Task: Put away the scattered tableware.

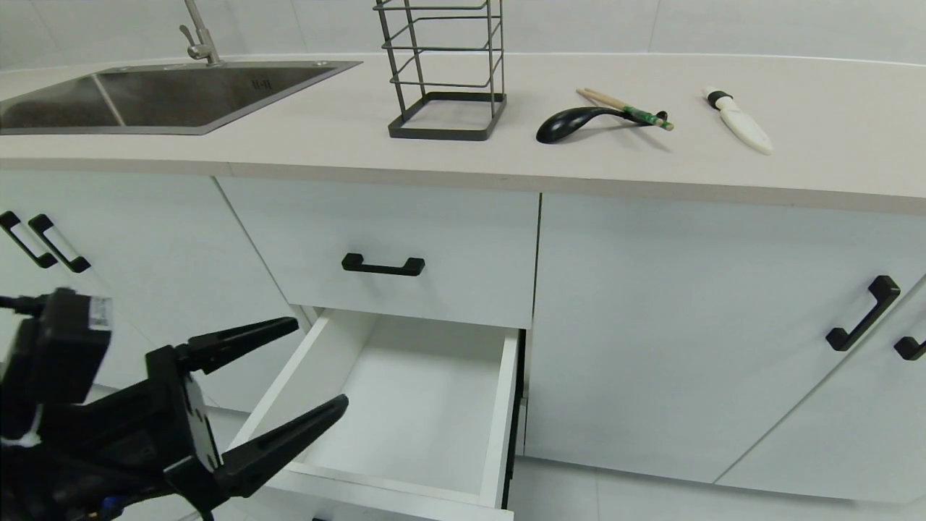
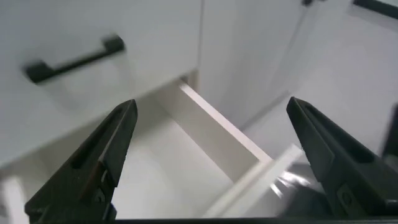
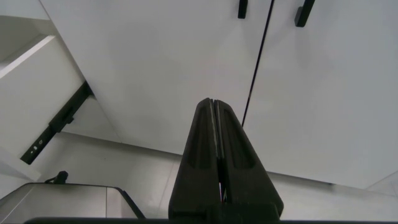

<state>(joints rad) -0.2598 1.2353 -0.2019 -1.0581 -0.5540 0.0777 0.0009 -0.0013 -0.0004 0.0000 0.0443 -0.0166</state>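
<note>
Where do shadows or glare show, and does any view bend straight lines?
Head view: soft even light, faint shadows beside the black spoon and chopsticks on the countertop, a dull sheen in the sink, the countertop's back edge slightly bowed. Left wrist view: the left gripper, fingers open, dark against the drawer. Right wrist view: the right gripper silhouetted on flat-lit cabinet doors.

**Tally of the kitchen front**

On the table [image 1: 832,108] there are one black spoon [image 1: 571,123], two chopsticks [image 1: 623,108] and one white utensil [image 1: 739,121] with a black band. There is also one wire rack [image 1: 445,72], one sink [image 1: 166,94] and one faucet [image 1: 199,36]. Below, one drawer [image 1: 405,405] is open. Five black handles [image 1: 383,265] show on the cabinet fronts: two on the left, one in the middle and two on the right.
</note>
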